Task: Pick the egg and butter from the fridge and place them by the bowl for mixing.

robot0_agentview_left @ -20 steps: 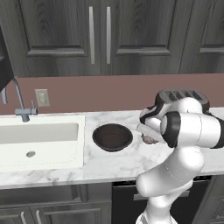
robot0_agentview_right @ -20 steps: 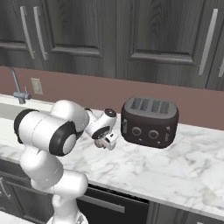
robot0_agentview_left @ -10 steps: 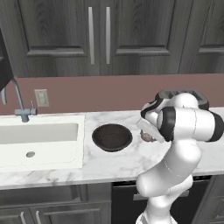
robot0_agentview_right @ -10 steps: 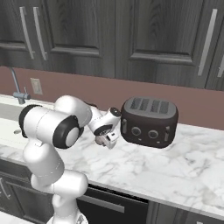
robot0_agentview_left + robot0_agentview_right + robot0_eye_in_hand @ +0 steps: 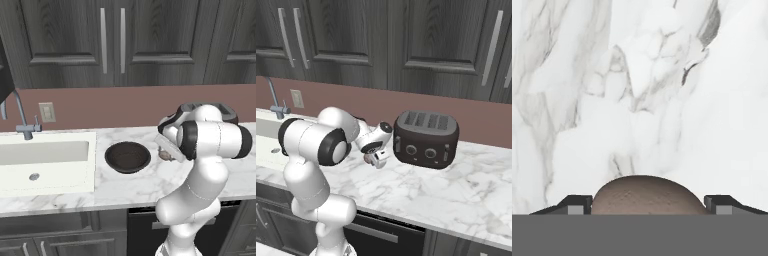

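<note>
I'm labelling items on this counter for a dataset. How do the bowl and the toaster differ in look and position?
The bowl is round, shallow and open-topped; the toaster is a boxy block with top slots and front knobs. The bowl sits beside the sink; the toaster stands on the far side of the arm, near the backsplash. The bowl is low, the toaster taller. Both are dark and rest on the marble counter.

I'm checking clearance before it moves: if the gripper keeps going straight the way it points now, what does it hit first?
The egg, sitting between the fingertips of the gripper, comes first. Past it, the line meets the marble counter; how near that is cannot be judged.
</note>
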### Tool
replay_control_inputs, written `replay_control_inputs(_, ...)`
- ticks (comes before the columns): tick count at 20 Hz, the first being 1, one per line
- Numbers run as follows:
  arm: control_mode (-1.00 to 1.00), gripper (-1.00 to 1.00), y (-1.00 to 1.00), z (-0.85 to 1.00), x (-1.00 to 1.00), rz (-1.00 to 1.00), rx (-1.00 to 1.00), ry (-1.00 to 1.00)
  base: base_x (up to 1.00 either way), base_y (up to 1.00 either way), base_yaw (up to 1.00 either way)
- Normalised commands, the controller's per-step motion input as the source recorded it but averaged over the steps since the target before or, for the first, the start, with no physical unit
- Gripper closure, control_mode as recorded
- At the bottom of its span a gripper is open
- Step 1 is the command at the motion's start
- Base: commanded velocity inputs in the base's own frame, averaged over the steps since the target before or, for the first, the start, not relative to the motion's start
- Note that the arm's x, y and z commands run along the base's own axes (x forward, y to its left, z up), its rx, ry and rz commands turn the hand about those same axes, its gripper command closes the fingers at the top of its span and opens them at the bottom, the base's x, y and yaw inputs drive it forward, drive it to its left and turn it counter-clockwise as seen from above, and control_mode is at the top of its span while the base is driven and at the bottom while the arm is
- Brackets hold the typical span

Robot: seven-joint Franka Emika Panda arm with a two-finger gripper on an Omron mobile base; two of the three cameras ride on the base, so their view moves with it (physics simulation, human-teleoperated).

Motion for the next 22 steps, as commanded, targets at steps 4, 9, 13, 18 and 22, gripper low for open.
replay_control_inputs(4,-1.00,-1.00,0.41,-0.32,0.00,-0.11,0.01,0.00,0.00,0.00,0.00)
replay_control_inputs(9,-1.00,-1.00,0.07,-0.09,-0.08,-0.04,0.10,0.03,0.00,0.00,0.00)
replay_control_inputs(13,-1.00,-1.00,0.03,0.09,-0.33,0.00,0.01,0.00,0.00,0.00,0.00)
replay_control_inputs(18,-1.00,-1.00,0.11,0.26,-0.17,0.00,-0.02,0.00,0.00,0.00,0.00)
replay_control_inputs(22,-1.00,-1.00,0.09,0.36,-0.18,0.00,-0.04,0.00,0.00,0.00,0.00)
